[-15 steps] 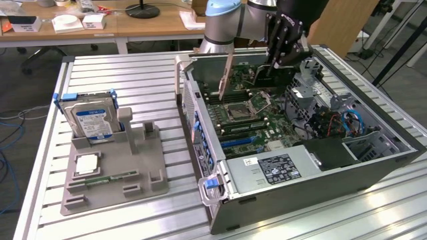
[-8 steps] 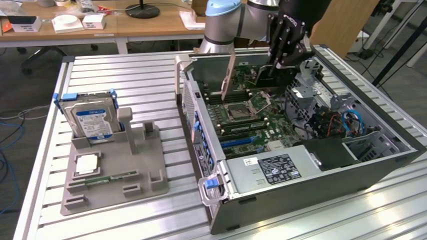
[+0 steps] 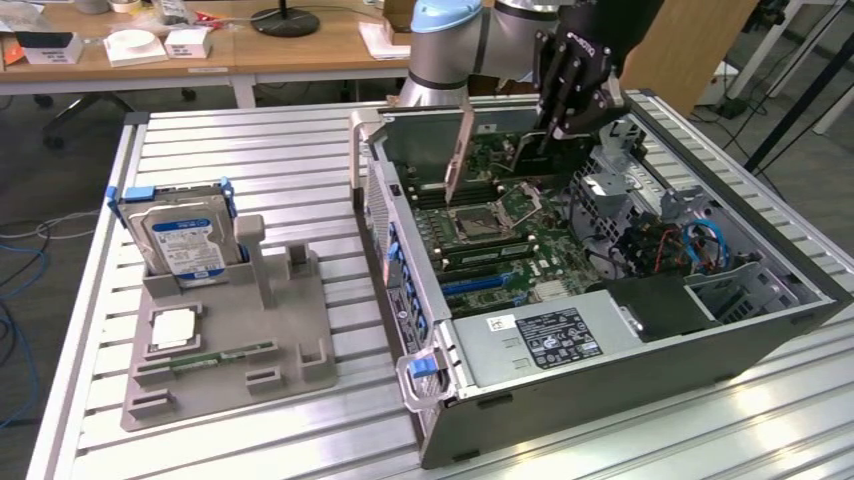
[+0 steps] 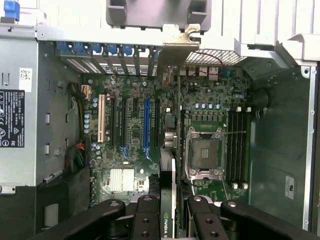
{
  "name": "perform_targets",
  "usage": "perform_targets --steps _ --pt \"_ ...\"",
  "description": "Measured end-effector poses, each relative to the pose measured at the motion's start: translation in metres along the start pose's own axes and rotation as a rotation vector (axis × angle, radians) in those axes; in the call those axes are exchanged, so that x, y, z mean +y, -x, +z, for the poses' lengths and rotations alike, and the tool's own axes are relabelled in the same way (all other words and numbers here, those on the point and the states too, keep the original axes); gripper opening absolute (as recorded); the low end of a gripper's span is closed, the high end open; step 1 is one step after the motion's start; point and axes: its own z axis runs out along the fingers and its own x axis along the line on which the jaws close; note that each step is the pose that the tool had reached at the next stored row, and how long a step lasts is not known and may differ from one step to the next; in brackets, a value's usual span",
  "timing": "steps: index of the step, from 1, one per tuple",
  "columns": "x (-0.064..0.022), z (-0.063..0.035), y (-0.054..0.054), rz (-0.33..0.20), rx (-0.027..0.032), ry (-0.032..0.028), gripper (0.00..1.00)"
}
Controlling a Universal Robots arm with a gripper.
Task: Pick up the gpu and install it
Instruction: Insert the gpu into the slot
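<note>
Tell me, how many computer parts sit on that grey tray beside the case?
3. A hard drive stands upright at the tray's far end; a pale square part lies mid-tray; a green memory stick lies just in front of it. Others may be hidden.

A Universal Robots arm in silver-grey tubing wears a pale blue joint cap; its black gripper carries small white lettering, and round pivot screws stud the matte linkage fingers in the wrist view.
</note>
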Motion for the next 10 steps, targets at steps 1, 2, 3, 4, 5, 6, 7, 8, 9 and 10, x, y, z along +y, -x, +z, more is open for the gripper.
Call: perform_targets --steps 1,2,3,4,5,6,7,8,9,10 --pt "-0.0003 0.0005 0.0002 -0.002 0.0001 0.0 0.26" --pt "-0.0007 0.0008 0.0004 -0.005 0.0002 0.0002 0.26" --pt "-0.0009 0.0012 0.0006 -0.007 0.0003 0.0004 0.26" --pt "-0.0011 0.0016 0.0007 -0.009 0.0003 0.0005 0.26" --pt "-0.0014 0.002 0.0008 -0.011 0.0004 0.0006 0.26" --pt "-0.0017 0.0023 0.001 -0.013 0.0006 0.0008 0.26" --pt "-0.0019 0.0027 0.001 -0.014 0.0007 0.0009 0.26" --pt "-0.0022 0.0031 0.0011 -0.016 0.0007 0.001 0.26" --pt "-0.0024 0.0034 0.0012 -0.018 0.0008 0.0011 0.26" --pt "-0.0026 0.0038 0.0013 -0.02 0.0009 0.0013 0.26"
